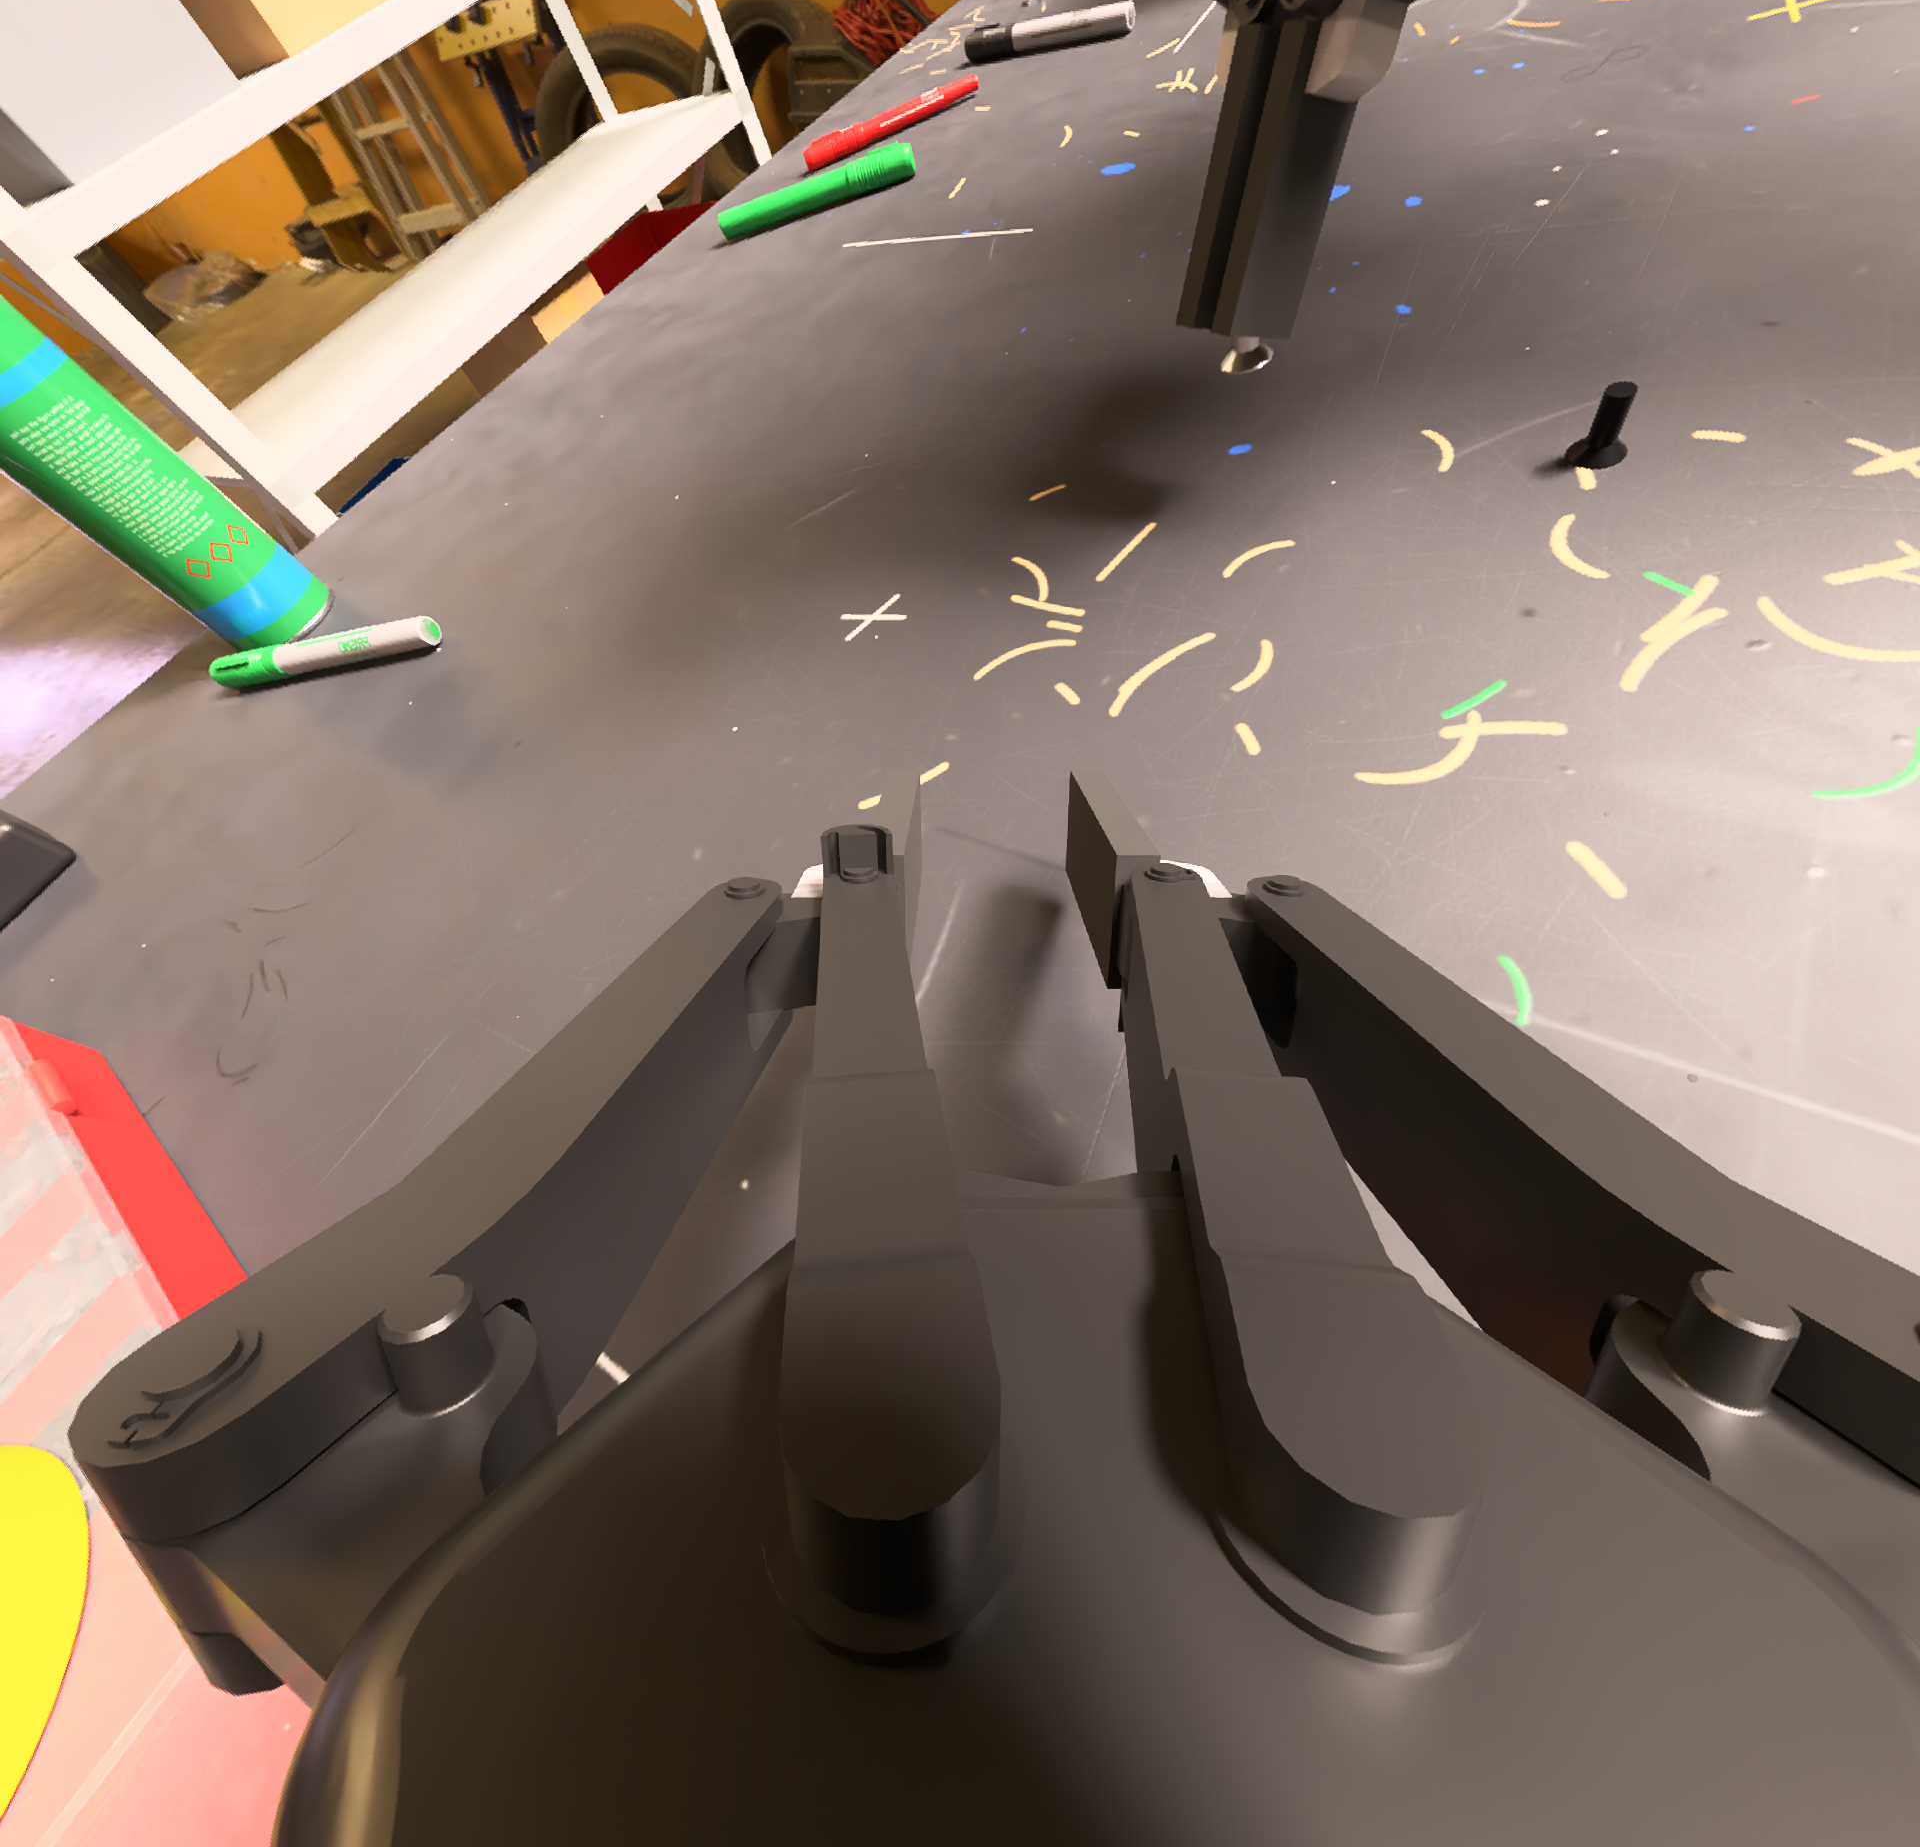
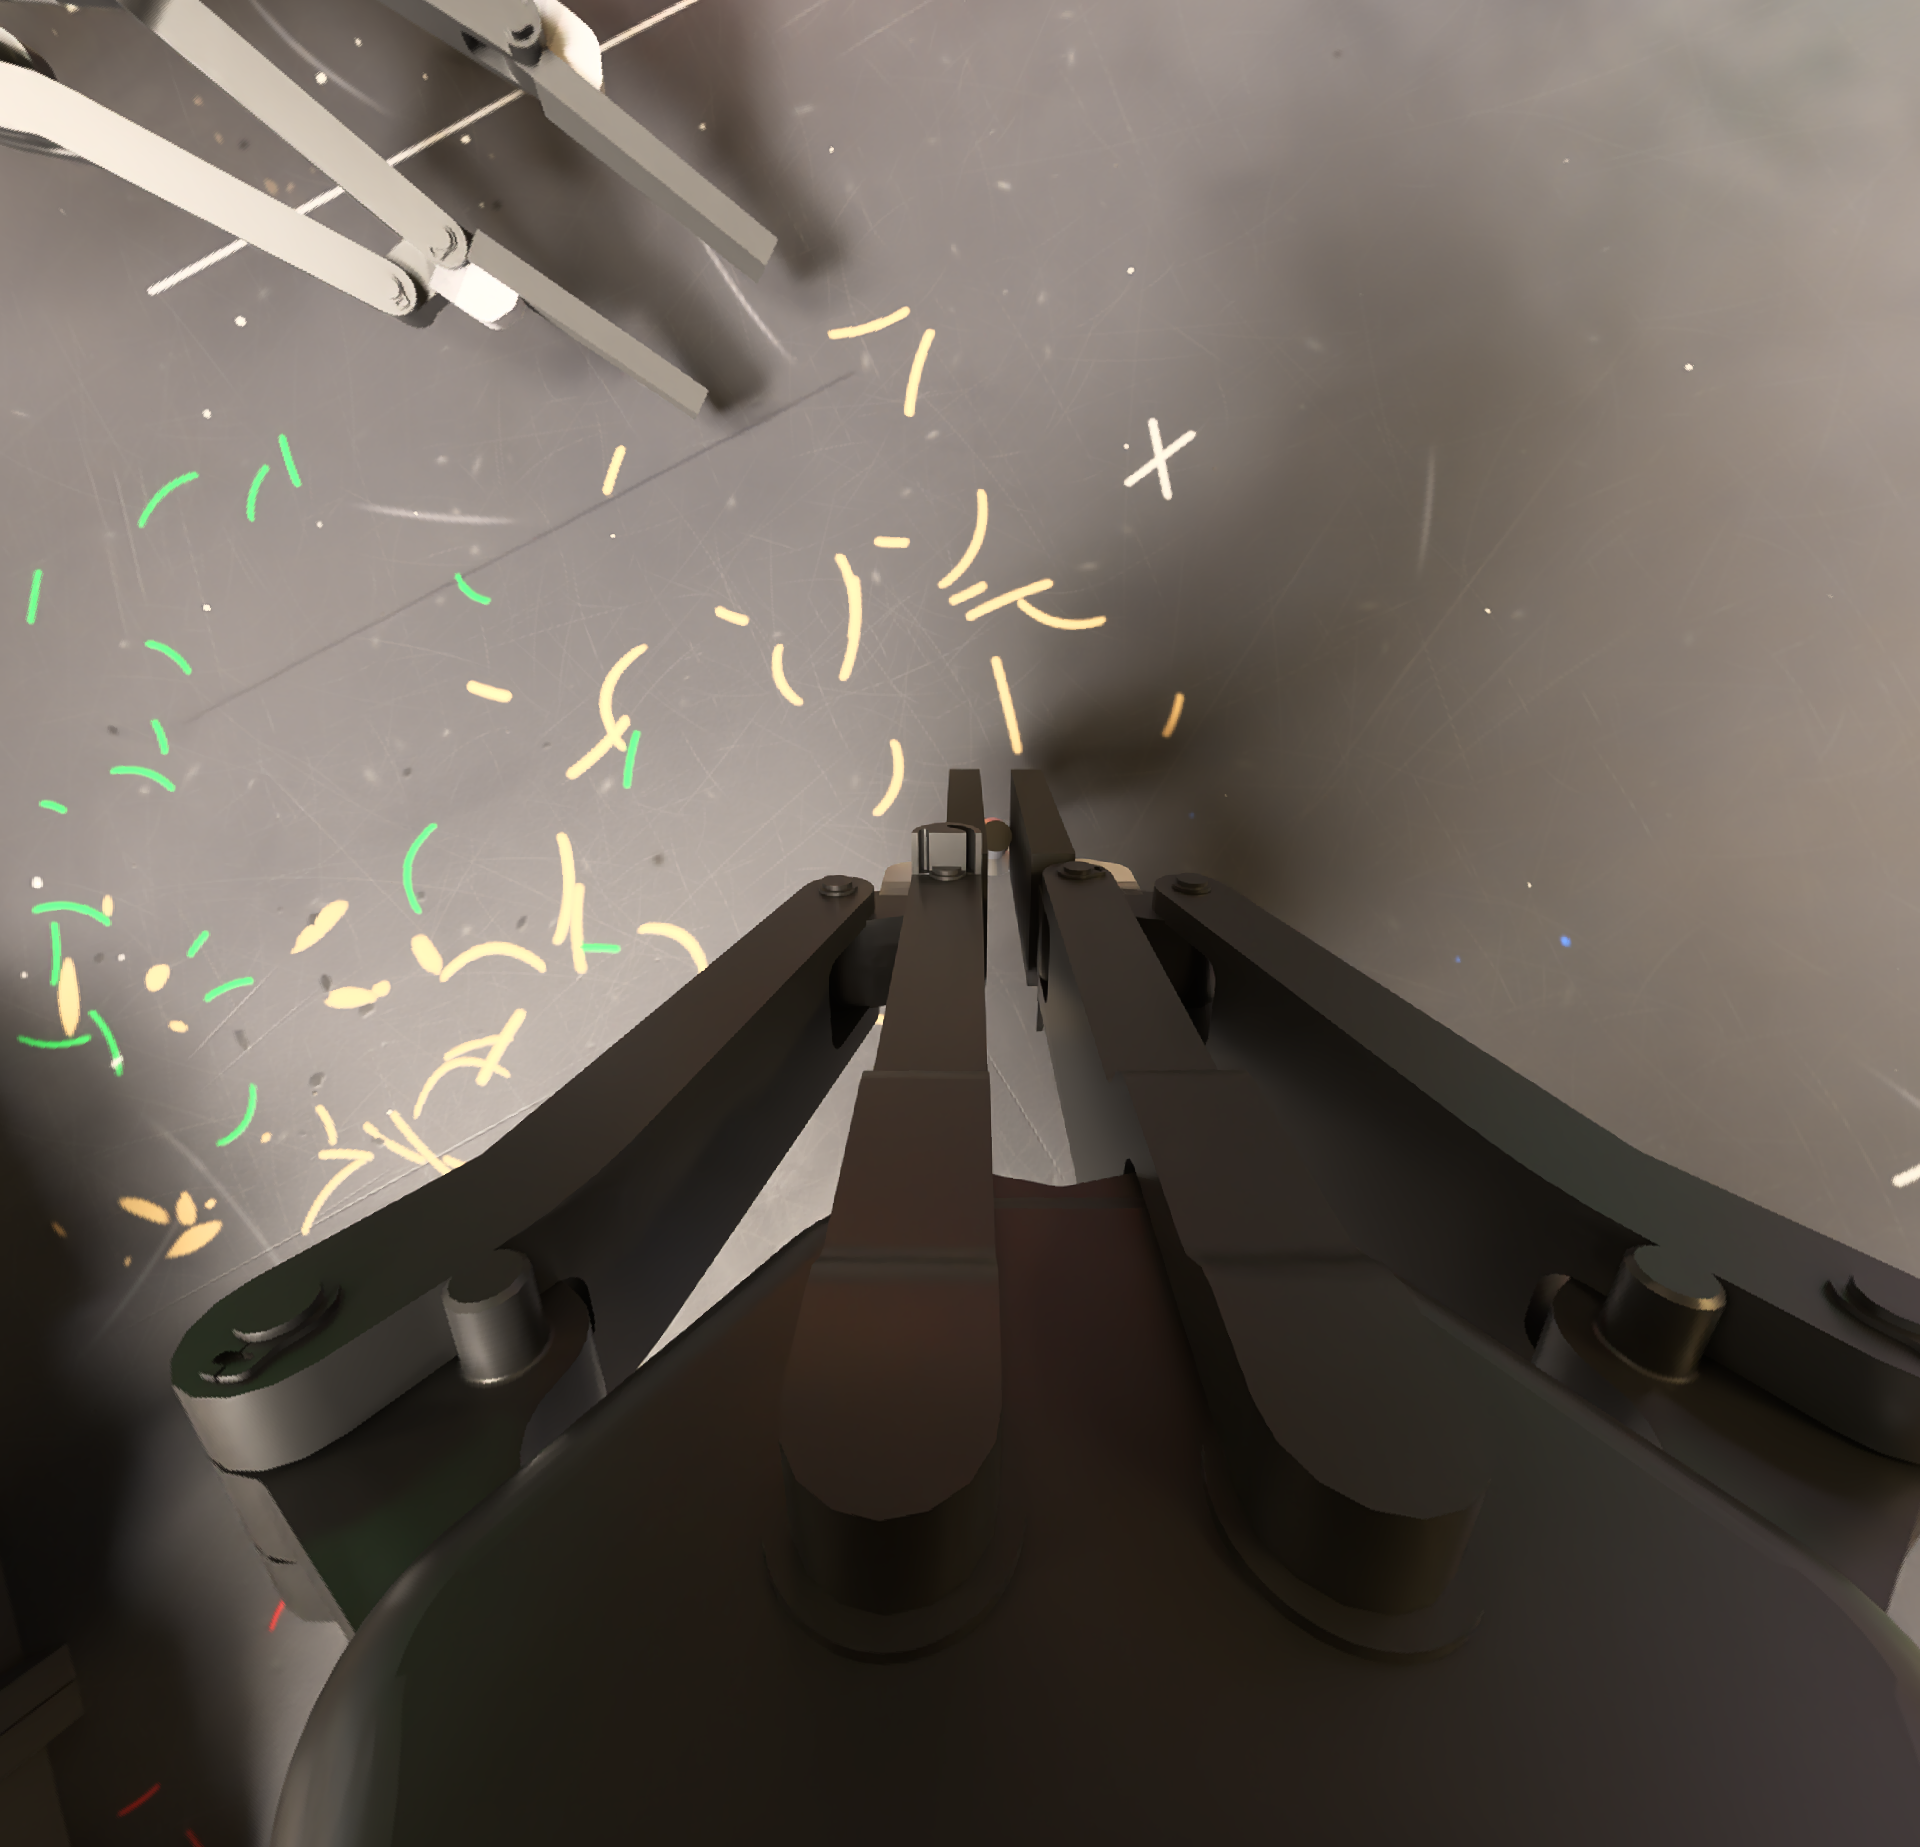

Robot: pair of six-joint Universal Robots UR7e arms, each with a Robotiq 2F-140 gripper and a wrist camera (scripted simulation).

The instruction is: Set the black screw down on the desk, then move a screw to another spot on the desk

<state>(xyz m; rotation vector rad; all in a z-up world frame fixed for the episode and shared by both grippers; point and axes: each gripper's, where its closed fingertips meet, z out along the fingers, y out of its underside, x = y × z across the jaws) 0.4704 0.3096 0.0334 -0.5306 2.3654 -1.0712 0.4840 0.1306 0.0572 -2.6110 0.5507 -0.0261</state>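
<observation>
Left hand (image 1: 992,810): positioned low over the worktop (image 1: 623,509), fingers apart, nothing between them. In the right wrist view the same hand (image 2: 743,327) enters from the upper left, its two flat fingers spread above the grey surface.

Right hand (image 1: 1242,327): suspended vertically above the worktop, fingers together and clamped on a silver screw (image 1: 1245,356). The conical head of the screw protrudes below the fingertips, clear of the surface, with a soft shadow on the worktop beneath it. In the right wrist view the fingers of this hand (image 2: 995,795) stand nearly together, and only a small part of the screw (image 2: 997,836) shows in the narrow gap.

Black screw (image 1: 1605,426): standing on the worktop on its head, shank pointing up, near the right hand but not touching it.

Other items on the worktop: a green marker (image 1: 816,192), a red marker (image 1: 888,122) and a black-and-grey marker (image 1: 1049,31) toward the far edge; a green-and-white marker (image 1: 327,651) beside a green-and-blue spray can (image 1: 135,488) at the left edge. Yellow, green and white chalk-like marks cover the surface.
</observation>
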